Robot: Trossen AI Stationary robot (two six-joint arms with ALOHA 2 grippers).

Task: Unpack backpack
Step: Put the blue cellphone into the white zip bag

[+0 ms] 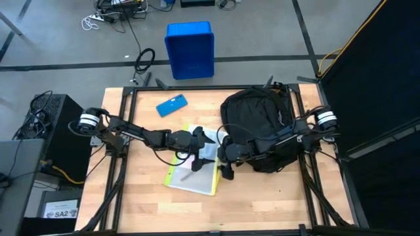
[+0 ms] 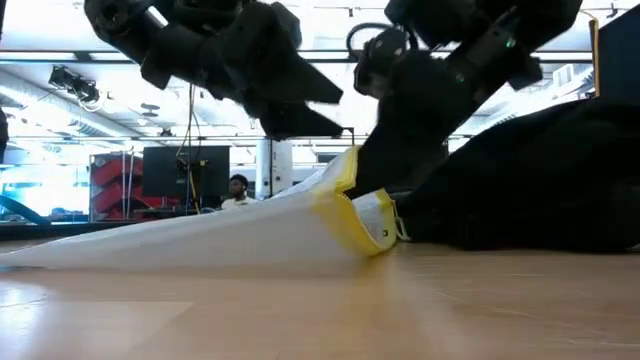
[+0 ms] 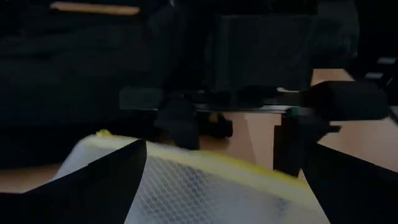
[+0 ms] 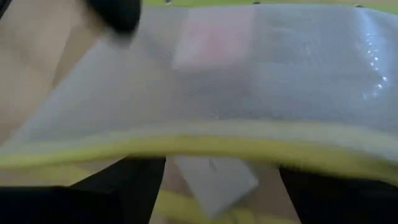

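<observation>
The black backpack [image 1: 259, 124] [image 2: 540, 180] lies on the table's far right part. A white mesh pouch with a yellow edge [image 1: 193, 176] [image 2: 230, 235] [image 3: 205, 193] [image 4: 249, 74] lies at mid-table. Its right end is raised and its left end is flat on the wood. My left gripper [image 1: 202, 143] [image 2: 300, 120] [image 3: 224, 155] hangs open well above the pouch's right part, with the mesh showing between its fingers. My right gripper [image 1: 226, 167] [image 2: 390, 150] [image 4: 217, 171] stands open at the pouch's raised, yellow-edged right end, between pouch and backpack. My right gripper comes slanting down from the table's right. The pouch's yellow edge [image 4: 205, 146] runs across in front of its spread fingers. Whether a finger touches the pouch, I cannot tell.
A flat blue item [image 1: 172, 105] lies on the far left part of the table. A blue plastic bin [image 1: 190, 49] stands on the floor beyond the far edge. Bare wood shows along the near edge [image 1: 262, 203]. A person [image 2: 237, 190] sits in the room behind.
</observation>
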